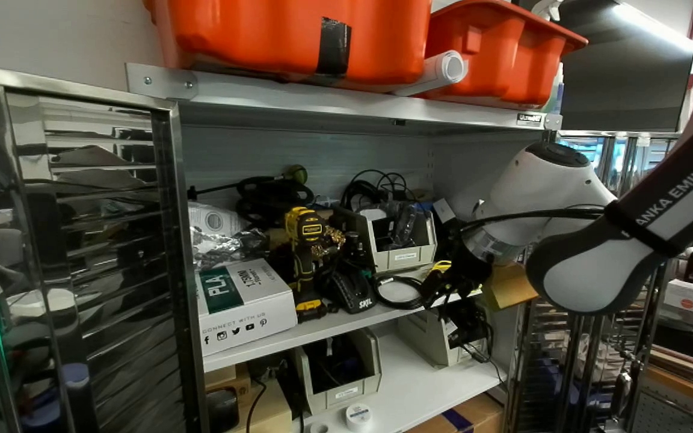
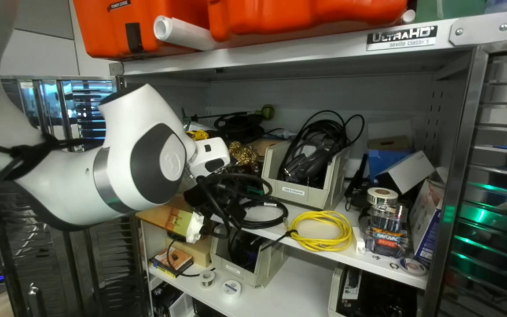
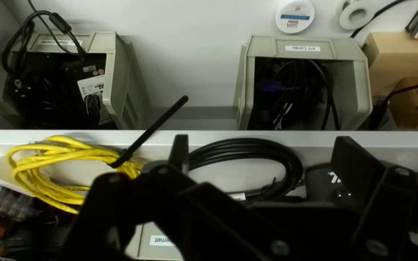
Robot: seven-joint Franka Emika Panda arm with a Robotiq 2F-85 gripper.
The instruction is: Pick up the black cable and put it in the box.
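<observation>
Logged metal cabinet [image 2: 302, 55] with middle shelf [image 3: 209, 137] across the wrist view. Judged grey bin [image 2: 313, 200] on that shelf, holding cables, likeliest as the box; could not confirm. Saw gripper [image 3: 267, 154] near the shelf's front edge with jaws spread wide, clamped on nothing. Noted yellow cable [image 3: 60, 157] coiled to the left in the wrist view. Located black cable [image 3: 292, 165] coiled flat on the shelf, between the jaws in that view; could not tell remaining height. Found black SKIL unit [image 1: 349, 291] just beside it, and black strap [image 3: 151, 130] sticking out from the yellow coil. Read the step as aligning for the grasp. Judged best to aim one of the fingers [image 3: 354, 163] inside the ring, one outside, then pinch the full bundle rather than squash the ring. Needed clearance from SKIL unit and strap before closing, to avoid a blocked descent or a dragged yellow coil. Suggested small white label [image 3: 238, 196] on the coil as aiming mark.
</observation>
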